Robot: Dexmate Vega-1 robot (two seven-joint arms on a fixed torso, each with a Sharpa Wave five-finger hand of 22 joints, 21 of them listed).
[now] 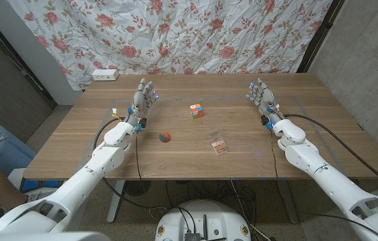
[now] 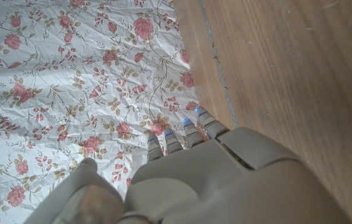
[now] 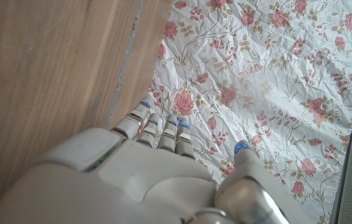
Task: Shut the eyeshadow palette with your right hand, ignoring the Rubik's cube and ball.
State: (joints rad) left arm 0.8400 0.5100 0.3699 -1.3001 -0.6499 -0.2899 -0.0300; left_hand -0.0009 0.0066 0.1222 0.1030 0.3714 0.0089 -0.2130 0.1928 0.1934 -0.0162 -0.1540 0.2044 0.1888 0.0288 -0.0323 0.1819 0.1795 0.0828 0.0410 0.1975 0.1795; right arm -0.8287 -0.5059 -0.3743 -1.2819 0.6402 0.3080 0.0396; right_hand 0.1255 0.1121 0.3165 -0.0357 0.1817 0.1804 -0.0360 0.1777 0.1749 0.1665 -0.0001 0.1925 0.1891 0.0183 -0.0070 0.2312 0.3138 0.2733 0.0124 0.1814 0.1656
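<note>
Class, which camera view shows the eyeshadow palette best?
The head view: the eyeshadow palette lies on the table near the front edge. The wrist views look along each hand at bare tabletop and flowered cloth instead.

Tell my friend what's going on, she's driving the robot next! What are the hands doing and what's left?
Left hand: open, holds nothing, at the table's left side with fingers pointing toward the flowered cloth.
Right hand: open, holds nothing, at the right side, well away from the palette.
Eyeshadow palette: lies open near the table's front middle, closer to the right arm.
Rubik's cube sits mid-table, the ball to its front-left; leave both alone.
Done: nothing yet.
Left: bring the right hand over to the palette and fold its lid shut.
</note>
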